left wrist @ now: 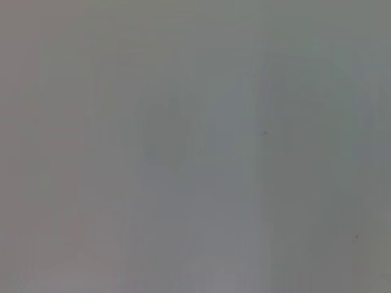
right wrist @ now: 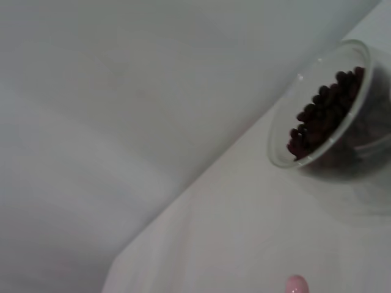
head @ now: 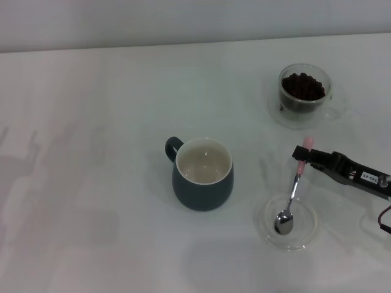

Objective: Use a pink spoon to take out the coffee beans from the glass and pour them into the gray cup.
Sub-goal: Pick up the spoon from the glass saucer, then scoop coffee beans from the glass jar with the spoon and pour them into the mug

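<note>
The pink spoon (head: 295,182) leans with its silver bowl in a flat clear glass saucer (head: 269,232) at the front right. My right gripper (head: 301,152) is shut on the spoon's pink handle near its top end. The handle tip shows in the right wrist view (right wrist: 297,284). The glass (head: 304,88) stands at the back right, full of coffee beans (head: 302,85); it also shows in the right wrist view (right wrist: 287,143) with the coffee beans (right wrist: 324,113). The gray cup (head: 203,173) stands at the middle, empty, handle to the back left. My left gripper is out of view.
The white table (head: 91,152) stretches wide to the left. The left wrist view shows only a blank grey surface.
</note>
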{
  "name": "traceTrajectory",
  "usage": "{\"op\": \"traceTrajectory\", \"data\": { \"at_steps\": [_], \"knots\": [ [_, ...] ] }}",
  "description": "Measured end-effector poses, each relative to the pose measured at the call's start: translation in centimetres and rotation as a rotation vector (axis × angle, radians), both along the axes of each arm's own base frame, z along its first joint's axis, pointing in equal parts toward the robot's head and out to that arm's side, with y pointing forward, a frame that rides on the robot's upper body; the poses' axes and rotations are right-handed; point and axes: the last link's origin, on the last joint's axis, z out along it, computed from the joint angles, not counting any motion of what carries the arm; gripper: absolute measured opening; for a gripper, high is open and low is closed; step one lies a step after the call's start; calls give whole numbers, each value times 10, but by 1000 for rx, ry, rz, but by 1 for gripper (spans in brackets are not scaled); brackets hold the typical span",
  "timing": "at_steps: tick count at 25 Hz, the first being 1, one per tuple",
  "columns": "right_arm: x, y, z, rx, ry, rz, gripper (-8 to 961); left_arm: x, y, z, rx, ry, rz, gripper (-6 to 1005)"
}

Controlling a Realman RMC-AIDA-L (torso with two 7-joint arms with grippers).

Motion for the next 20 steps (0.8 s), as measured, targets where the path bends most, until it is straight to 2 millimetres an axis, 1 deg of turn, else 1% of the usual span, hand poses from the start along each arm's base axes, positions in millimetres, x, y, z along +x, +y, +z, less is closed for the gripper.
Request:
{"op": "traceTrajectory", "data": {
  "at_steps": [5, 11, 14, 20],
  "knots": [
    [-5, 4, 8, 25, 19, 35, 142, 0, -1, 0, -1, 1, 0, 593],
    [-13, 14, 28, 106, 33, 97, 142, 0, -1, -1, -5, 2, -3, 592],
    [-19, 23, 37, 148, 25, 137, 142, 1, 0, -2, -7, 2, -4, 592],
    [-32, 49, 52, 228, -27, 208, 142, 1, 1, -3, -12, 4, -6, 592]
  ]
}}
